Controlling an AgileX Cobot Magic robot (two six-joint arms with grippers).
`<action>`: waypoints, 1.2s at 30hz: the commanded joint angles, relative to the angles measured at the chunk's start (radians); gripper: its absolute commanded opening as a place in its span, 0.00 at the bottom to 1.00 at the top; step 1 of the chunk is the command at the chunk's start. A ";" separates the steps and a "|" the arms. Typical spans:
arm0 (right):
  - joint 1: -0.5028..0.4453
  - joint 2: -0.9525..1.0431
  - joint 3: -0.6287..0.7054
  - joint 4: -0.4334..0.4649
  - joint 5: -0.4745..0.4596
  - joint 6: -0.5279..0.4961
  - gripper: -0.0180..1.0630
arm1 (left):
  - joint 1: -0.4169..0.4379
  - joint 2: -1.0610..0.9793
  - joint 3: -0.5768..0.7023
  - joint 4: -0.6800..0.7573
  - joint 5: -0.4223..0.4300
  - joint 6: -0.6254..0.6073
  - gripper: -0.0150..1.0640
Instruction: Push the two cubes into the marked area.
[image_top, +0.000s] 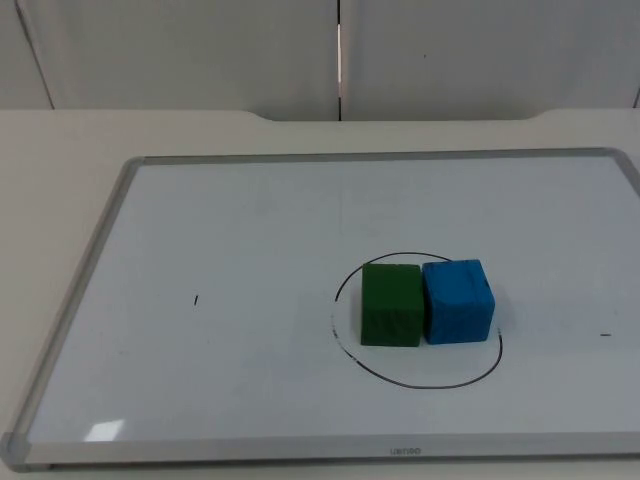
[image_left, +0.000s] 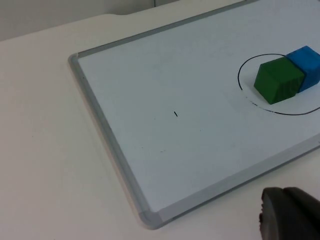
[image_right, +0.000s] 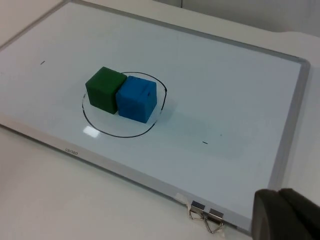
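A green cube (image_top: 390, 304) and a blue cube (image_top: 458, 300) stand side by side, touching, inside a black hand-drawn circle (image_top: 420, 384) on the whiteboard (image_top: 250, 220). The green one is on the left. The left wrist view has the green cube (image_left: 278, 80) and blue cube (image_left: 307, 65) far off, with my left gripper (image_left: 290, 216) held back off the board's front left corner. From the right wrist I see the green cube (image_right: 104, 89) and blue cube (image_right: 136, 98) in the circle (image_right: 117, 134). My right gripper (image_right: 286, 215) hangs off the board's front right edge.
The whiteboard has a grey metal frame (image_top: 80, 290) and lies flat on the white table. Small pen marks (image_top: 196, 299) dot its surface. Two metal binder clips (image_right: 205, 217) sit at the board's edge close to my right gripper. A grey partition wall (image_top: 200, 50) closes the back.
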 joint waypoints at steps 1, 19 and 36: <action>0.001 -0.004 0.008 -0.001 -0.014 0.010 0.02 | 0.003 -0.005 0.006 0.006 -0.011 -0.008 0.01; 0.001 -0.004 0.008 0.002 -0.014 0.004 0.02 | 0.003 -0.005 0.006 0.006 -0.011 -0.008 0.01; 0.003 -0.004 0.008 0.015 -0.014 -0.024 0.02 | 0.003 -0.005 0.006 0.006 -0.011 -0.008 0.01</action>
